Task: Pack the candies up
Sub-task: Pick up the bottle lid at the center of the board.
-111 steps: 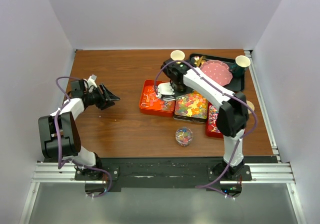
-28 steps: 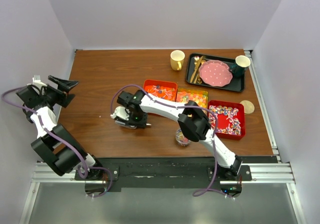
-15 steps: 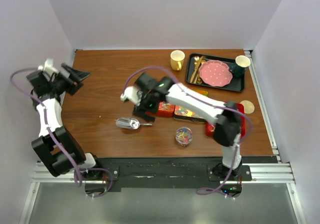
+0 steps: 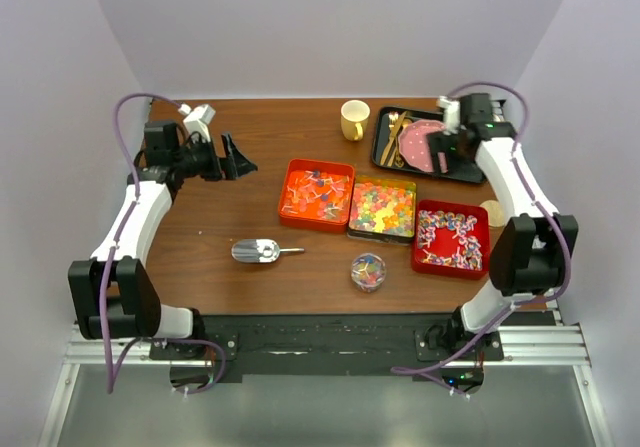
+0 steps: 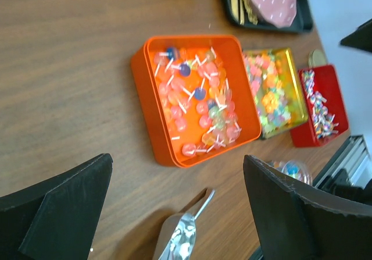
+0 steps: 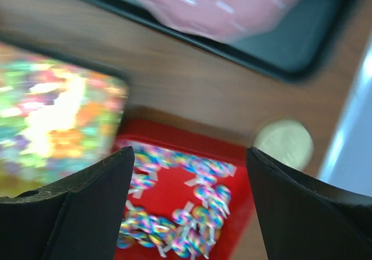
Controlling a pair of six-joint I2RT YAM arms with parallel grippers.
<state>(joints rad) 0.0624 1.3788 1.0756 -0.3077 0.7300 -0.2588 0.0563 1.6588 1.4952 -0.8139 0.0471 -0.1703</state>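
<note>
Right gripper (image 4: 438,148) swung off table centre to 2 o'clock over the black tray (image 4: 470,173), fingers spread and empty, left gripper (image 4: 236,157) likewise at 10; candies (image 4: 383,207) sat across the middle in three tins: orange-red, glossy gummies, white-pink-purple wrapped, with the scoop (image 4: 258,251) at 8 o'clock.

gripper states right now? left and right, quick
Left gripper: open, fingers wide apart, holding nothing.
Right gripper: open, fingers apart, holding nothing.
</note>
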